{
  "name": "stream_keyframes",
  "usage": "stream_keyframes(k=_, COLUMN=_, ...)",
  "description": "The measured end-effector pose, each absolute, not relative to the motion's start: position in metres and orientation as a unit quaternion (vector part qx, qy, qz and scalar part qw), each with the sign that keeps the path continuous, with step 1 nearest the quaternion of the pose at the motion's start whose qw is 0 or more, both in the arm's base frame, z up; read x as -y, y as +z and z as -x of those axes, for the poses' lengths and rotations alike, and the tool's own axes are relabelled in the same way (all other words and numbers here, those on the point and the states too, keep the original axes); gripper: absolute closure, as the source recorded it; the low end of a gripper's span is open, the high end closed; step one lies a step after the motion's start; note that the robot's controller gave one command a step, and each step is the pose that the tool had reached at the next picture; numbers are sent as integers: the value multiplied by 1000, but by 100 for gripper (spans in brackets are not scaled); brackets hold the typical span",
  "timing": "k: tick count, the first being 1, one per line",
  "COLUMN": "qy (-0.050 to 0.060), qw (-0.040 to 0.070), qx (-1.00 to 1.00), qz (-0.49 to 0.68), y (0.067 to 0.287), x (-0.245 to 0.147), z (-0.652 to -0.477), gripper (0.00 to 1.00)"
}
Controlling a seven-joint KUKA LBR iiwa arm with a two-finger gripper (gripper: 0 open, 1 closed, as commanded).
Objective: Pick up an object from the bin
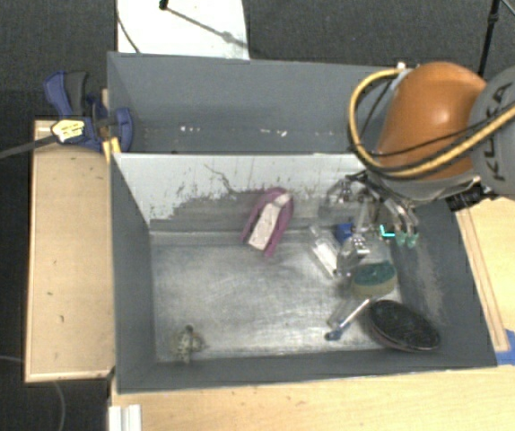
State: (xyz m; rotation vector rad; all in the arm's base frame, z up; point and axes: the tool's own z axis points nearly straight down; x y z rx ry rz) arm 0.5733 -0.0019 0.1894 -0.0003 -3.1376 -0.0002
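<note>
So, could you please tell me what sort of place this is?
Probably a robotics lab's grasping cell: a grey metal bin holding loose things like a purple packet and a dark oval disc, with a robot's pincer inside it.

One camera, mounted high, looking down into the grey bin [240, 106] at a slant. The far wall faces the lens at top of frame and the near rim runs along the bottom. The whole bin floor is in frame. The arm [513, 119] enters from the right.
</note>
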Motion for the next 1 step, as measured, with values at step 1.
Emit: stream_keyframes(k=1, qy=1, qw=5, qx=1000, qz=6, y=144, x=54, z=-493, gripper=0)
